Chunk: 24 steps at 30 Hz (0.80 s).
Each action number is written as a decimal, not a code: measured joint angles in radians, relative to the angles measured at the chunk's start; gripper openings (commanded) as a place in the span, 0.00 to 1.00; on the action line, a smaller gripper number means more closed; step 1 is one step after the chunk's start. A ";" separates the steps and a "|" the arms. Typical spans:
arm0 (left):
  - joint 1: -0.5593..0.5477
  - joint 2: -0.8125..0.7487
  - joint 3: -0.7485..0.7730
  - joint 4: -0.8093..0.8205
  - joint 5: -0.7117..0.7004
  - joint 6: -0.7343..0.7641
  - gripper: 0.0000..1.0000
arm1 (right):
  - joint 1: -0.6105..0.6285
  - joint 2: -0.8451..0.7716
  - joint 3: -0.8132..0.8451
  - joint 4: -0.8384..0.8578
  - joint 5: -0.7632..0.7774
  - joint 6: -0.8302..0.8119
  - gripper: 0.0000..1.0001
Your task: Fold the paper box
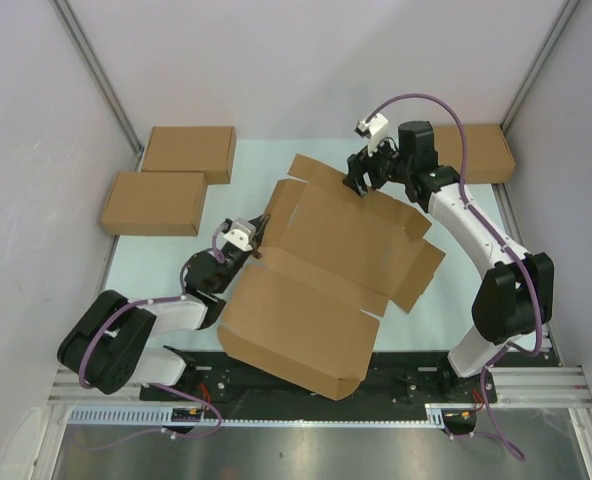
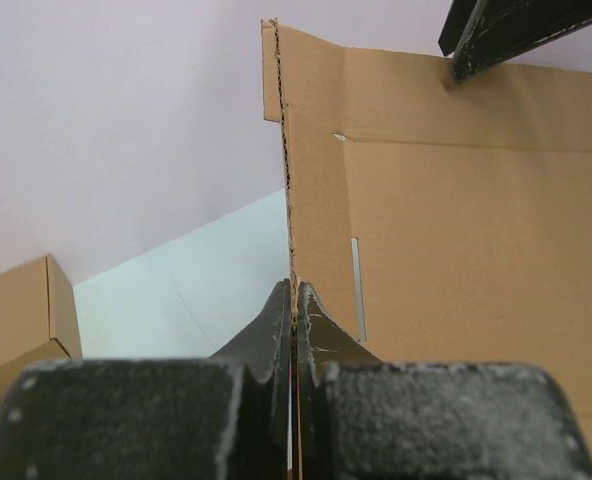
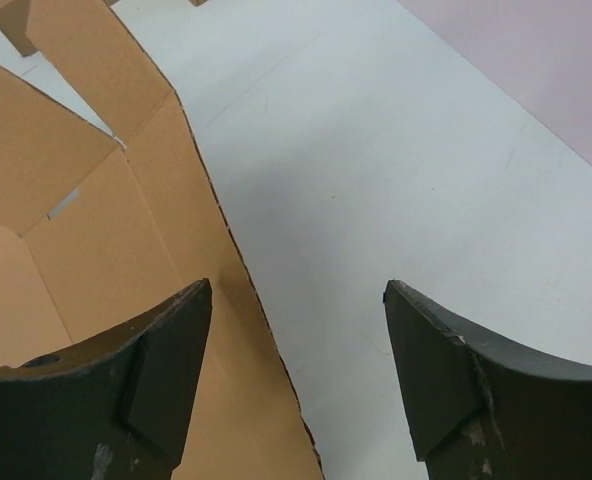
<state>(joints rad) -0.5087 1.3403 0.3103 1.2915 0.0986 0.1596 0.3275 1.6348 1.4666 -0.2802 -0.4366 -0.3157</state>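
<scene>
- The paper box (image 1: 316, 270) lies half-opened in the middle of the desk (image 1: 456, 290). Its big lid panel reaches toward 6 o'clock, past the desk's near edge, and its flaps fan out toward 12 and 3 o'clock.
- The left fingers (image 2: 308, 318) are pressed fully together on the thin upright edge of a side wall at the box's 9 o'clock side. The corrugated edge runs straight up from between them in the left wrist view.
- The right fingers (image 1: 360, 184) stand wide apart and hold nothing. They hover over the flap at the box's 12 o'clock edge, one finger above cardboard and the other above bare desk.
- Judgement: the fold is at an early stage. One wall is raised and the far flap is not yet gripped.
- Risk: the left pinch is on a narrow strip of wall. A pull at an angle to the crease could tear or buckle the board rather than fold it.
- Risk: if the right fingers close where they are, they may catch only the flap's edge. It could then slip free or bend off its crease line.
- Risk: pushing from 12 o'clock could slide the whole sheet toward 6 o'clock, where it already overhangs, and drag it out of the left grip.
- Three closed boxes, two (image 1: 188, 153) (image 1: 153, 203) at 10 o'clock and one (image 1: 481, 150) at 1 o'clock, sit well apart from the work.
</scene>
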 measured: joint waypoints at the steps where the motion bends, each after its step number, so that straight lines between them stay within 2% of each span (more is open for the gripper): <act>1: 0.000 0.000 0.000 0.000 -0.003 0.000 0.00 | -0.002 0.000 0.000 -0.003 -0.010 0.000 0.70; 6: 0.000 0.002 0.000 0.000 -0.020 0.000 0.00 | -0.002 0.000 -0.001 -0.006 -0.051 0.000 0.58; 15: 0.000 0.037 0.000 0.000 -0.060 -0.003 0.00 | 0.010 0.010 -0.031 -0.033 -0.087 0.000 0.50; 19: 0.000 0.045 -0.002 -0.008 -0.072 -0.003 0.00 | 0.027 0.023 -0.032 -0.035 -0.072 -0.010 0.43; 24: 0.000 0.057 -0.004 -0.027 -0.089 -0.003 0.00 | 0.067 0.047 -0.032 -0.036 -0.037 -0.026 0.40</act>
<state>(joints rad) -0.5083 1.3975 0.3061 1.2648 0.0097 0.1566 0.3943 1.6817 1.4342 -0.3161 -0.4732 -0.3412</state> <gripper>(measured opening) 0.014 0.417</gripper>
